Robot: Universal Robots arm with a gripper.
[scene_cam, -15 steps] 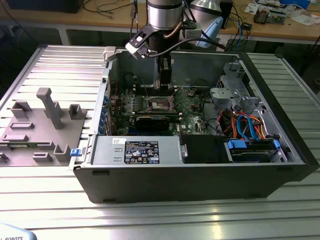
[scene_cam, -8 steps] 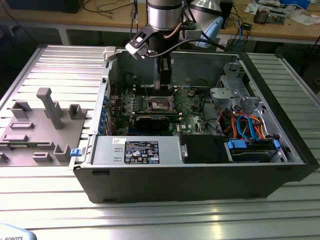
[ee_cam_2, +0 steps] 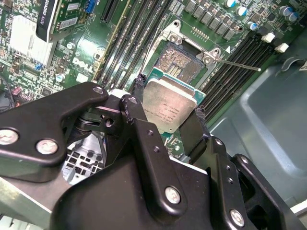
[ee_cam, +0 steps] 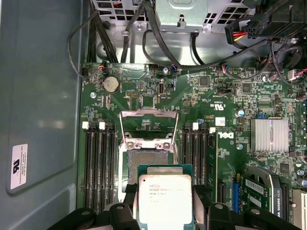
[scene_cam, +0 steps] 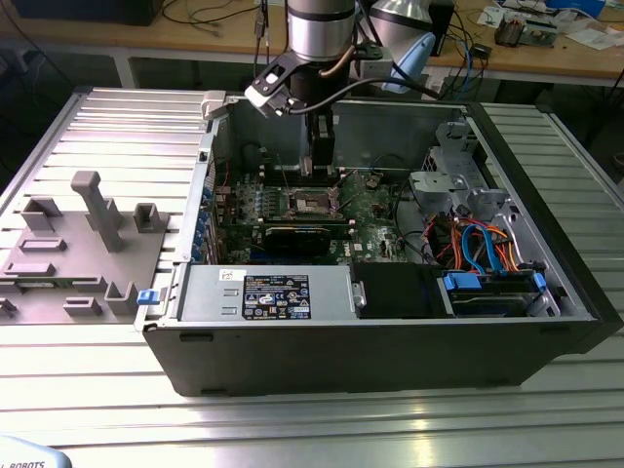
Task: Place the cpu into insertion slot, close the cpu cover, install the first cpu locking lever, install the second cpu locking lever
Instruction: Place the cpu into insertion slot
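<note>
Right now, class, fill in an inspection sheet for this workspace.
Surface: slotted aluminium table, carrying an open computer case.
Job's things: cpu held over the insertion slot, not seated; cpu cover hinged open.
Clutter: grey fixture block on the exterior view's left.
Grippers: gripper shut on the cpu, fingers on two opposite edges.
Cables: black bundle beside the motherboard; blue and orange leads by the drive bay.
Surroundings: wooden bench behind.
</note>
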